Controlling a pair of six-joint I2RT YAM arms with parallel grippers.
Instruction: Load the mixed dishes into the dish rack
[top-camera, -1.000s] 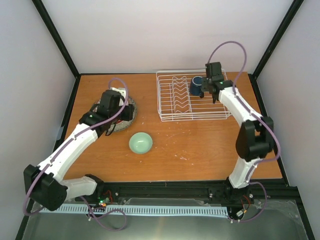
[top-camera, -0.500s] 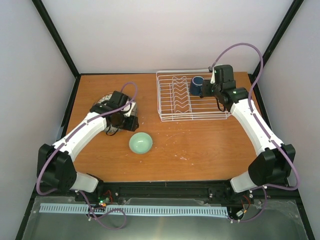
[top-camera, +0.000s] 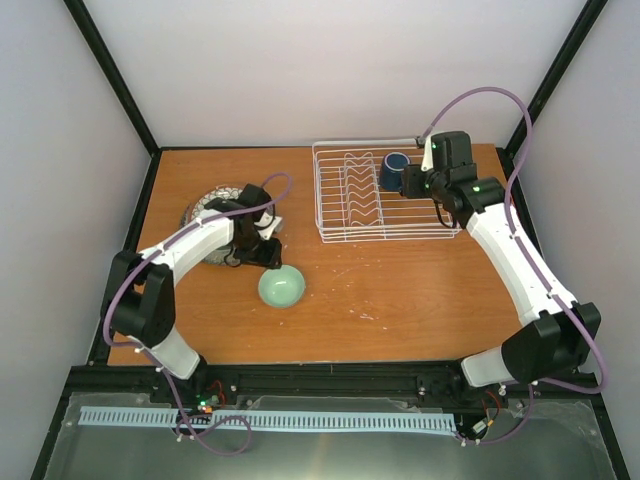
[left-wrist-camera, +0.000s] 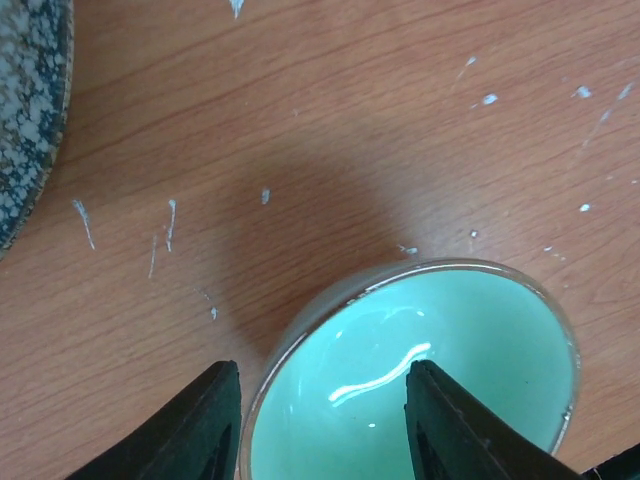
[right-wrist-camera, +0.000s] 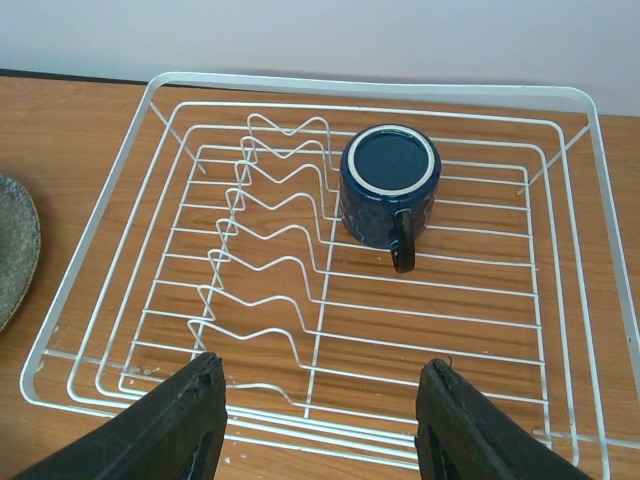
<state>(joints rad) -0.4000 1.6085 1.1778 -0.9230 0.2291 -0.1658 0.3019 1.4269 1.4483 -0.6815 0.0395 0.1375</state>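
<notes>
Pale green small round bowl (left-wrist-camera: 430, 350): it stands mouth up on the table, near the plate and well apart from the rack; it is not yet loaded.
Left gripper (left-wrist-camera: 322, 385): it hangs low over the far rim of the bowl with the jaws apart, one finger outside the wall and the other over the hollow. Nothing is clamped.
Step in hand: most likely the taking of the bowl by its rim.
How to do it well: the fingers should go down until the rim sits deep between them. They should then close firmly, because the glaze looks smooth and may slip. The lift should be straight up, so the bowl does not tilt or strike the plate.
Right gripper (right-wrist-camera: 322, 375): its jaws are apart and empty, and it hovers at the near side of the rack.
White wire rectangular dish rack (top-camera: 430, 215): it stands at the far right of the table, and its upright dividers are free.
Dark blue mug (right-wrist-camera: 388, 185): it is inside the rack, just beside the dividers, and seems to stand mouth down.
Speckled grey round plate (left-wrist-camera: 25, 100): it is at the left of the table; whether other plates lie under it cannot be told.
Brown wooden table (top-camera: 400, 290): it is flat, with small white flecks and scratches.
Room: plain pale walls (top-camera: 330, 70) and black frame posts (top-camera: 110, 70) at the corners.
</notes>
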